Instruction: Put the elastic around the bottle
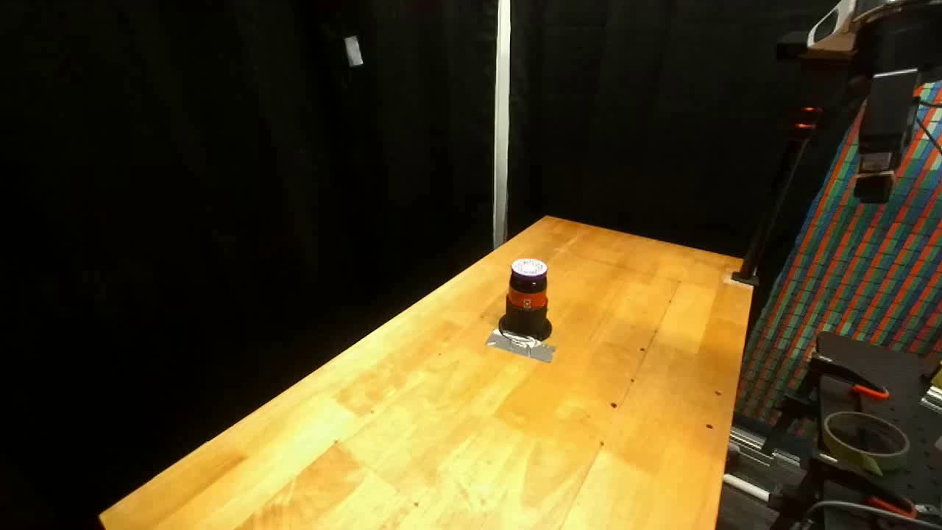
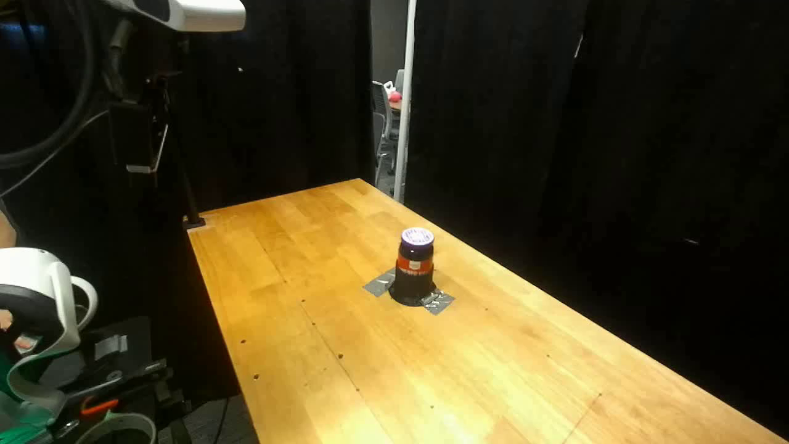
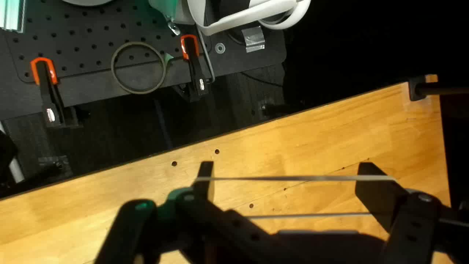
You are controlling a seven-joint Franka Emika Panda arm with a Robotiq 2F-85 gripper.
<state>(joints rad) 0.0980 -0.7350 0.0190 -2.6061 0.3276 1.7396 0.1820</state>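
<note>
The bottle (image 1: 528, 283) is small and dark, with a red-orange label and a purple-and-white lid. It stands upright in a black holder on the table, and it also shows in an exterior view (image 2: 415, 251). It is out of the wrist view. My gripper (image 3: 287, 172) is open in the wrist view. The elastic (image 3: 293, 178), a thin pale band, is stretched around both fingers and crosses the gap in two strands. My gripper hangs high beyond the table's edge in both exterior views (image 1: 876, 177) (image 2: 145, 163), well away from the bottle.
The wooden table (image 1: 456, 442) has a few small holes. Grey tape (image 2: 439, 302) fixes the black holder (image 2: 412, 290) to it. A dark pole (image 2: 188, 185) stands at a table corner. Beside the table, a black perforated board (image 3: 91, 47) carries clamps and a tape roll (image 3: 138, 91).
</note>
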